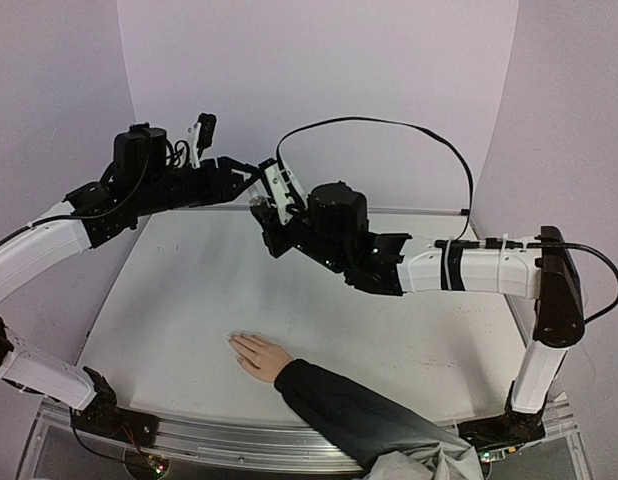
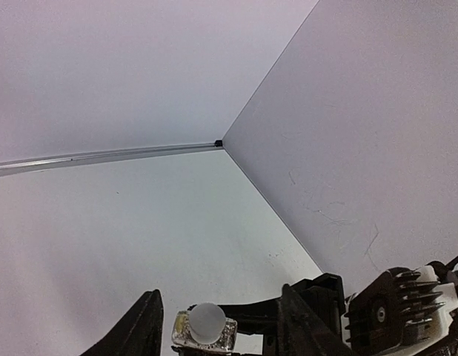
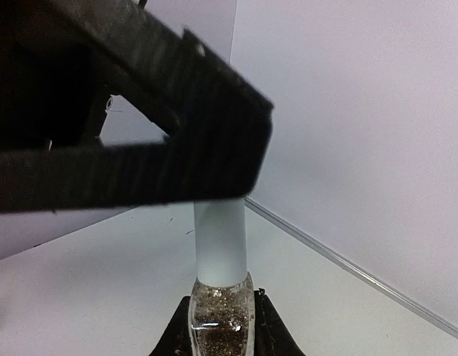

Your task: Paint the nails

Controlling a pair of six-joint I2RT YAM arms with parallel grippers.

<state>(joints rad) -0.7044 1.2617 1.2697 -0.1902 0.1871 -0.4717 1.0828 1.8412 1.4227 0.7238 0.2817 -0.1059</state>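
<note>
Hand lies flat on the near part of the table, its dark sleeve running to the near edge. The nails are at its fingertips, too small to resolve. Farther back, raised above the table, the left gripper is at the white cap of a glitter bottle. Right gripper flanks the glass; whether it presses on it cannot be told
</note>
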